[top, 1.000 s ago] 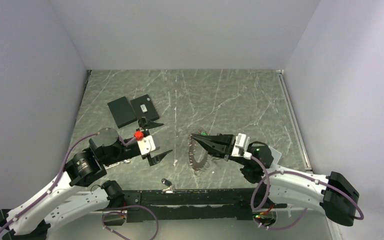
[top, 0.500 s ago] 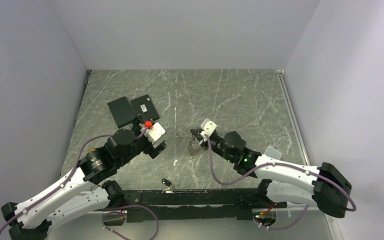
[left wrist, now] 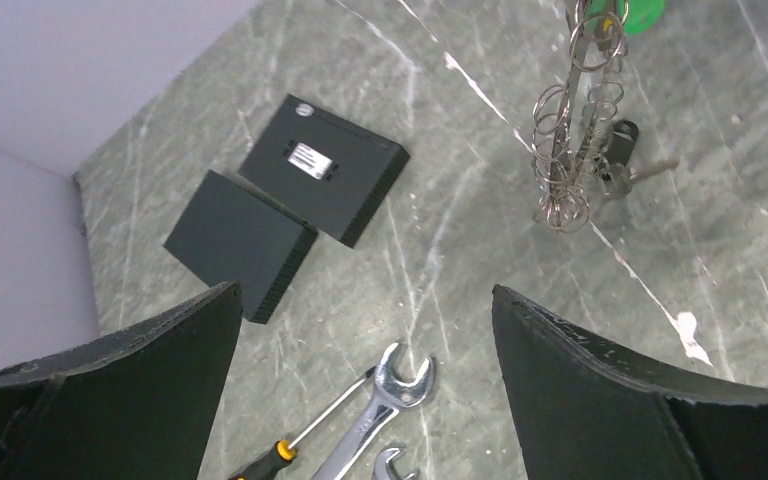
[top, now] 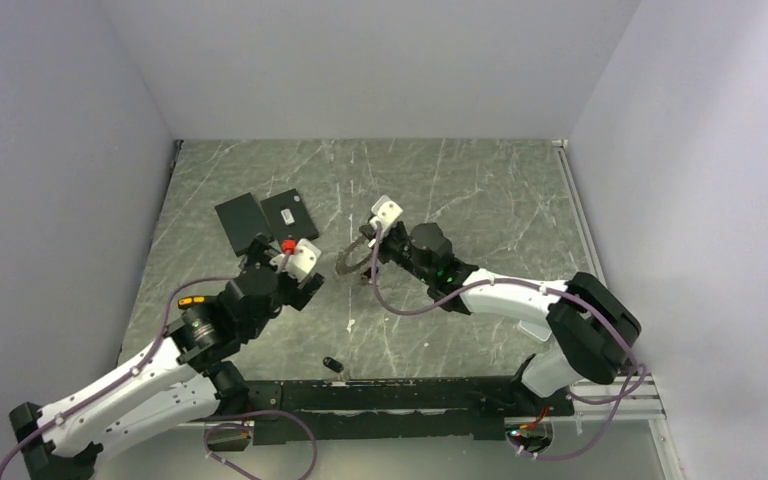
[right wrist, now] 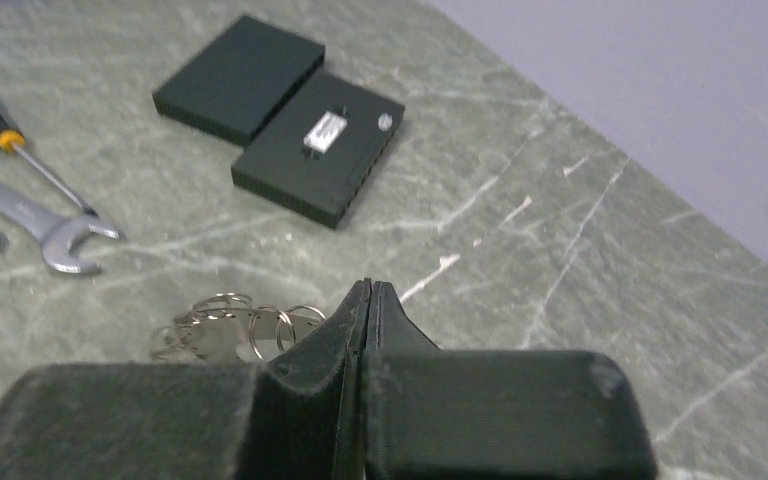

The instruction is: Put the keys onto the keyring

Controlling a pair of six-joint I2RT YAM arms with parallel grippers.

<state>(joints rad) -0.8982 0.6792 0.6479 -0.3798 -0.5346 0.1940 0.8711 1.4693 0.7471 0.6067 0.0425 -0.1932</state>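
Right fingers (right wrist: 392, 325) shifted left, keyring (left wrist: 565, 150) pinched between them, left fingers (left wrist: 600, 380) spread

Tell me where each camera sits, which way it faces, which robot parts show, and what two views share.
Top external: above and behind the bases, looking down on the table; both arms show.
Left wrist: on the left arm, facing the black boxes and keyring; open left end effector frames the bottom.
Right wrist: on the right arm, facing the boxes; shut right end effector fills the foreground.
Shared: both wrist views show boxes, keyring, wrench.
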